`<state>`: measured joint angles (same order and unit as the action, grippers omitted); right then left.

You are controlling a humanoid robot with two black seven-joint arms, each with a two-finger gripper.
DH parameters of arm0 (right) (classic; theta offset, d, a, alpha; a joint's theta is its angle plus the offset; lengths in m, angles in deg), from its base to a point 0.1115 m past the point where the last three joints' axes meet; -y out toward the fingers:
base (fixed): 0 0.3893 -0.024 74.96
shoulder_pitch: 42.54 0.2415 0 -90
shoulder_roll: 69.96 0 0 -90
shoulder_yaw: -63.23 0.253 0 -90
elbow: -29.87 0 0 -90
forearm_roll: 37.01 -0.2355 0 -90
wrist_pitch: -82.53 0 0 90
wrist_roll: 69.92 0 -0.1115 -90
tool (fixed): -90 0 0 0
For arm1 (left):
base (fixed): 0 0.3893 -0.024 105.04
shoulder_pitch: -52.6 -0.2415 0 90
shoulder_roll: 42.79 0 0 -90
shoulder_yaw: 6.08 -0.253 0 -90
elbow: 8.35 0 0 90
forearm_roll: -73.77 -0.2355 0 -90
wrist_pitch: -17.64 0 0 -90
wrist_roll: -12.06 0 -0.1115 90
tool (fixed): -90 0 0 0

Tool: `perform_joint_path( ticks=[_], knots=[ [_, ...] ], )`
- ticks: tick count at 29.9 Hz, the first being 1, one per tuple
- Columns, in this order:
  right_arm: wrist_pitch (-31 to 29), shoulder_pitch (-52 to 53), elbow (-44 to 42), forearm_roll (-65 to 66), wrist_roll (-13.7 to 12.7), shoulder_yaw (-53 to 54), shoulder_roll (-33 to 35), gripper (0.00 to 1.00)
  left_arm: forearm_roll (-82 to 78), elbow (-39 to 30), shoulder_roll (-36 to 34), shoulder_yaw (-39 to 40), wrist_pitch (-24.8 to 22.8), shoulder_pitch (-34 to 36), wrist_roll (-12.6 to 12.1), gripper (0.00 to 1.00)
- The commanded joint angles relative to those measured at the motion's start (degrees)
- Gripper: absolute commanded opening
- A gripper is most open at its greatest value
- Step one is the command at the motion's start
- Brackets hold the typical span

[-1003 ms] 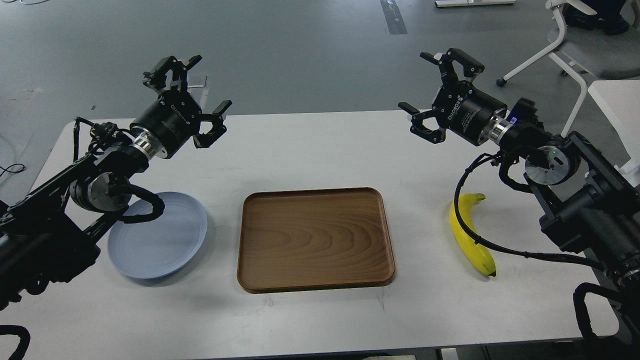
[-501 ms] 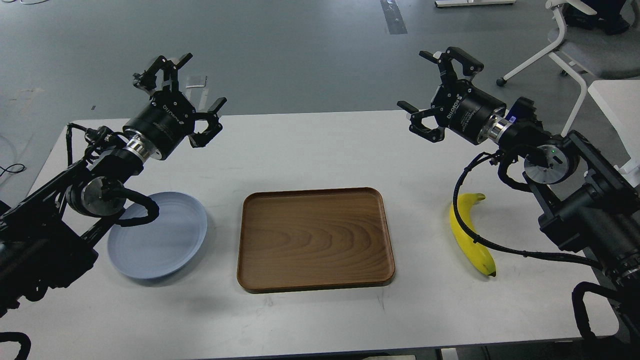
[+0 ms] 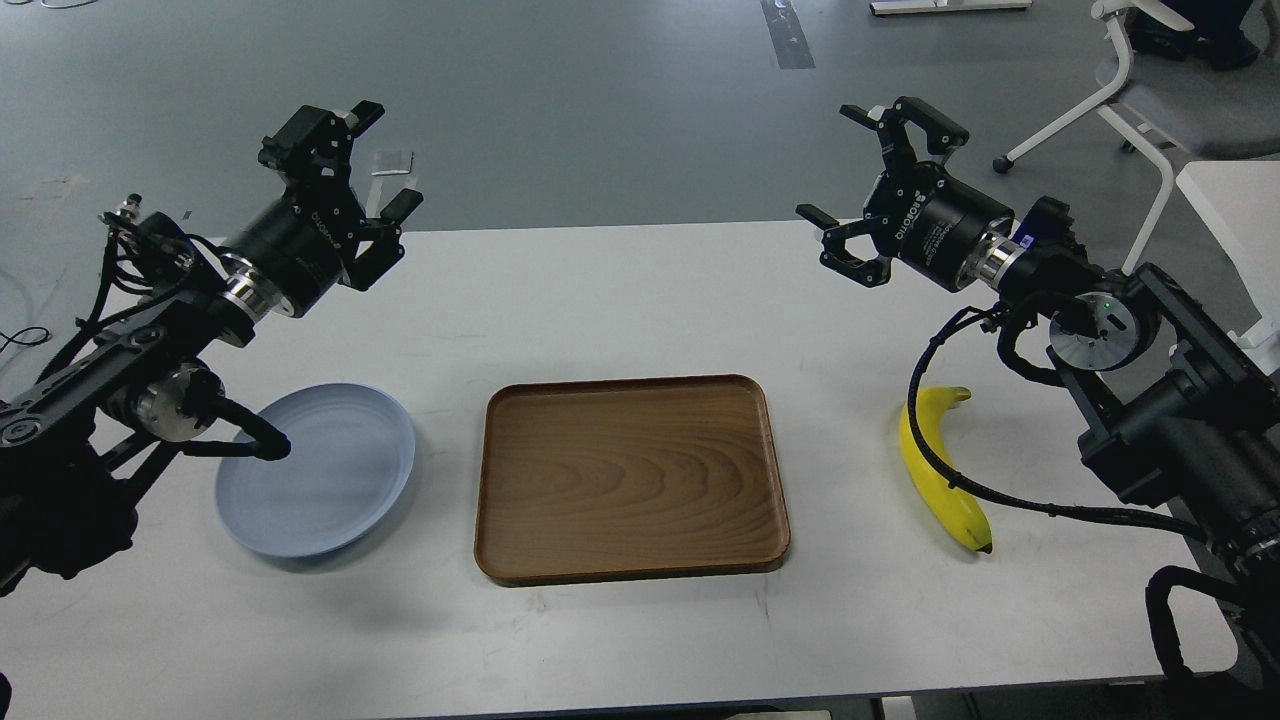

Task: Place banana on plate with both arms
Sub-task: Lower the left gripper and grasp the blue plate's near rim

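Holding both arms raised above the white table (image 3: 620, 300), we have nothing gripped: the left claw (image 3: 345, 185) hangs over the far left of the table with its fingers spread apart and empty, and the right claw (image 3: 880, 190) hangs over the far right, likewise spread and empty. The curved bright yellow banana (image 3: 935, 470) lies flat on the table at the right, stem end away from us and dark tip toward us, crossed by a black cable of the right arm, well below and nearer to us than the right claw. The round pale blue-grey plate (image 3: 330, 480) sits at the left, partly under the left forearm, with nothing on it. Between them lies the rectangular brown wooden tray (image 3: 630, 480), also bare. We judge the layout forces a two-arm job: banana lies in the right arm's reach, plate in the left's, so the right claw should pick first, then pass across or over the tray. Pick not yet begun.
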<state>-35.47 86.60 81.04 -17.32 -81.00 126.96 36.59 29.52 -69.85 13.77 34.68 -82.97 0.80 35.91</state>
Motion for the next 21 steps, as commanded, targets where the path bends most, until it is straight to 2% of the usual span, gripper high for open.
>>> perform_joint_path(
  ticks=[1,2,3,5,6,8,13,16,17,21],
  knots=[
    [0.0,-0.5,0.1,0.0,0.3,0.2,0.1,1.0,-20.6,-8.0,-10.4,-2.8,3.1,-2.5,2.2,0.98],
    [0.0,-0.6,0.1,0.0,0.4,0.2,0.1,1.0,-24.7,-11.2,-14.8,-4.8,4.8,-3.9,2.2,0.98],
    [0.0,-0.6,0.1,0.0,0.4,0.2,0.1,1.0,-24.7,-11.3,-14.8,-4.8,4.8,-3.9,2.2,0.98],
    [0.0,-0.6,0.0,0.0,0.4,0.3,0.1,1.0,-30.9,-14.6,-21.2,-10.1,12.0,-6.5,2.2,0.98],
    [0.0,-0.6,0.0,0.0,0.4,0.3,0.1,1.0,-32.2,-14.6,-22.4,-12.0,14.3,-7.2,2.2,0.98],
    [0.0,-0.6,0.1,0.0,0.4,0.3,0.0,1.0,-36.6,-14.0,-25.8,-19.5,23.1,-8.6,2.2,0.98],
    [0.0,-0.6,0.1,0.0,0.4,0.2,0.0,1.0,-37.0,-8.2,-25.9,-30.4,35.0,-9.7,2.1,0.98],
    [0.0,-0.6,0.1,0.0,0.4,0.2,-0.1,1.0,-35.6,-2.9,-23.5,-34.8,37.7,-9.9,1.6,0.98],
    [0.0,-0.6,0.1,0.0,0.4,0.2,-0.1,1.0,-35.6,-2.8,-23.5,-34.8,37.7,-9.9,1.6,0.98],
    [0.0,-0.6,0.1,0.1,0.4,0.2,-0.2,1.0,-35.0,4.8,-18.9,-35.5,37.7,-10.1,1.9,0.98]
  ],
)
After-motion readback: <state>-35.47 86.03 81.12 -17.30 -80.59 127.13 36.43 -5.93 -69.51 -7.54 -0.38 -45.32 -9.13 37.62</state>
